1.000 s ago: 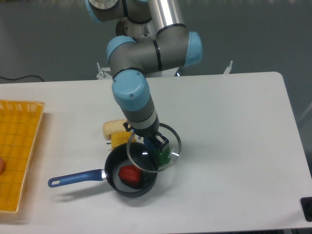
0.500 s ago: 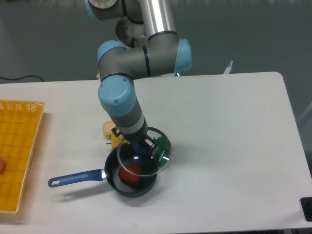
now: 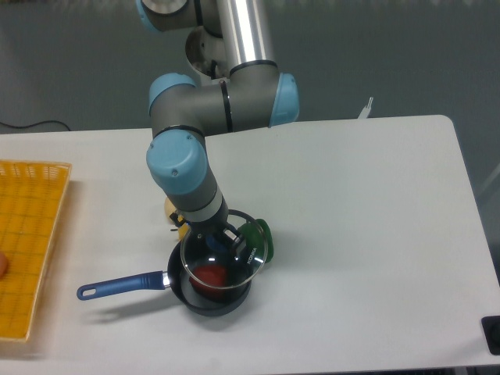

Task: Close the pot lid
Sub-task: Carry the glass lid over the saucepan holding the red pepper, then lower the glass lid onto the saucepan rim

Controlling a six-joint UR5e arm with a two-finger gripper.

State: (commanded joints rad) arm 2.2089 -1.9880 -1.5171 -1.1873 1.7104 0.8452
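The dark navy pot (image 3: 205, 300) sits near the table's front with its long blue handle (image 3: 117, 287) pointing left. A red object (image 3: 209, 276) lies inside it. My gripper (image 3: 219, 244) is shut on the dark knob of the glass lid (image 3: 224, 258) and holds it slightly tilted, just above the pot and almost centred on it. The lid's silver rim overlaps the pot's rim on the right. Whether lid and pot touch cannot be told.
A green object (image 3: 258, 232) lies just right of the pot, behind the lid. A pale yellow item (image 3: 170, 208) sits behind the pot, mostly hidden by the arm. A yellow mesh basket (image 3: 27, 234) stands at the left edge. A black object (image 3: 492, 334) is at the front right corner.
My gripper has carried the lid leftward and lower, from right of the pot to nearly over it. The green object has come partly out from under the lid.
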